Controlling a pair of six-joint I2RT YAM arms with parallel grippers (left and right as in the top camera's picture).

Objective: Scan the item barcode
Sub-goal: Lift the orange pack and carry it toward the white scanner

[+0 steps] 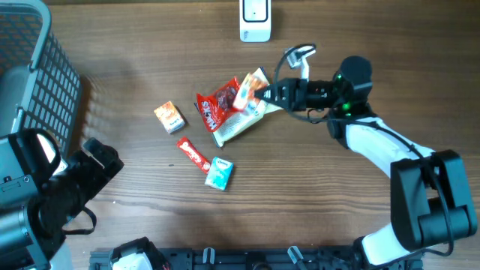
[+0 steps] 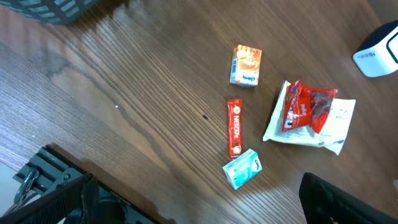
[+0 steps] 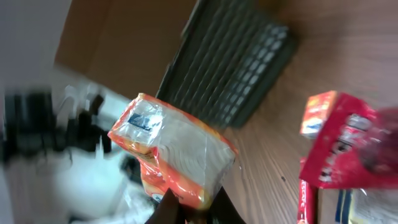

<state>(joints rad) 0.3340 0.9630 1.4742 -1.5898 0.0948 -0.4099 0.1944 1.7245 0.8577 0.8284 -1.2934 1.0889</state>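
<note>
Right gripper was pinching the packet by one edge, fingers pressed together on the film. It hung just right of centre in the overhead view, above the heap and well below the scanner at top centre. Left gripper sat spread wide and empty at lower left, close to the basket. My judgement of the step was to carry the packet up-frame to the scanner and turn its barcode face toward the window. I could not find the barcode on either visible face, so a slow roll of the wrist in front of the scanner seemed wise. With only an edge pinched, the packet could swing or fold, so I judged it best moved gently, paused there and kept flat against glare. The packet was a soft pillow of glossy film, orange at the ends, white in the middle, corners crimped. Below it a crinkled red pouch lay on a flat white bag. Apart at centre-left lay a small orange box, a slim red stick and a teal pack touching the stick's end. A grey mesh basket stood upper left, and the table was dark, matte, grained wood.
</note>
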